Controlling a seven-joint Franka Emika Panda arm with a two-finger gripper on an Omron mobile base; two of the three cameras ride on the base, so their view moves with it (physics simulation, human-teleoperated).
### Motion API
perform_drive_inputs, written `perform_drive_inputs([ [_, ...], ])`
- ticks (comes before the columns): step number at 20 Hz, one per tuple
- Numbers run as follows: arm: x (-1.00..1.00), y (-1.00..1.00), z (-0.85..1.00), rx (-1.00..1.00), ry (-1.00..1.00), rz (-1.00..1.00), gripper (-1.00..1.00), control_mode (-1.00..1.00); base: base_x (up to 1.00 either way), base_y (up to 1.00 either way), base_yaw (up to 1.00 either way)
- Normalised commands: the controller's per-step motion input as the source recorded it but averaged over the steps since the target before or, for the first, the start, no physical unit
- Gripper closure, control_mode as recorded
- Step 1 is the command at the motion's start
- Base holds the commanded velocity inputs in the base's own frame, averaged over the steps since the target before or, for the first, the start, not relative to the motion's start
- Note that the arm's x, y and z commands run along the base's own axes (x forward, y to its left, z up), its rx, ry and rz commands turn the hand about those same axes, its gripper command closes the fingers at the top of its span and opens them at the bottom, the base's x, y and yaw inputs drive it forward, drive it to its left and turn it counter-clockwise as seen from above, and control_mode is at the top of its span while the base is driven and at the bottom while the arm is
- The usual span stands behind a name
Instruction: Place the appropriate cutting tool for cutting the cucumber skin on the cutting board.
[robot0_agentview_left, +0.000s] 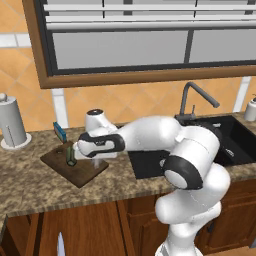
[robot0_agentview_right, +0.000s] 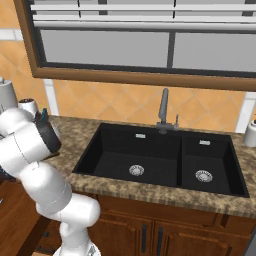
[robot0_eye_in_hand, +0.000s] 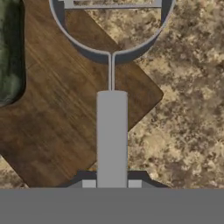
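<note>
— What does the peeler (robot0_eye_in_hand: 112, 131) look like from where you sit?

— In my hand view it is a slim, flat grey handle running up the middle of the frame, narrowing to a thin double wire and ending in a rounded loop head at the top centre. My pincer (robot0_eye_in_hand: 111, 183) is clenched on the bottom of the handle, one small finger tip on each side.

— Where is it over the scene?

— Above the dark brown cutting board (robot0_eye_in_hand: 65, 118). The handle crosses the board's wood grain, and the loop head lies over the board's upper right edge, partly over the speckled worktop (robot0_eye_in_hand: 188, 109).

— And the cucumber?

— It is the dark green shape at the upper left edge of the hand view (robot0_eye_in_hand: 9, 52), on the board and apart from the peeler. In the left base view it is a short green cylinder (robot0_agentview_left: 71, 156) on the board (robot0_agentview_left: 60, 165), at centre left, just beside my arm's wrist.

— Anything else near?

— A small teal-blue block (robot0_agentview_left: 60, 131) stands behind the board. A paper towel roll (robot0_agentview_left: 12, 122) is at far left, the black sink (robot0_agentview_right: 155, 160) and its faucet (robot0_agentview_right: 164, 112) lie to the right.

— What blocks your view?

— My own hand, in the left base view, hides the pincer and the peeler.
</note>
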Motion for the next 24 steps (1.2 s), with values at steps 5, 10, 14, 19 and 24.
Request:
perform_drive_inputs([
  [5,0.48,0.14,-0.41,0.02,0.01,0.00,1.00,-1.00,0.00,0.00,0.00],
  [10,0.34,0.17,-0.37,0.02,0.00,0.00,1.00,-1.00,0.00,0.00,0.00],
  [14,0.15,0.32,-0.35,0.02,0.00,0.00,1.00,-1.00,0.00,0.00,0.00],
  [19,0.07,0.18,-0.20,0.00,0.00,0.00,1.00,-1.00,0.00,0.00,0.00],
  [24,0.00,0.00,-0.07,0.00,0.00,0.00,-1.00,-1.00,0.00,0.00,0.00],
])
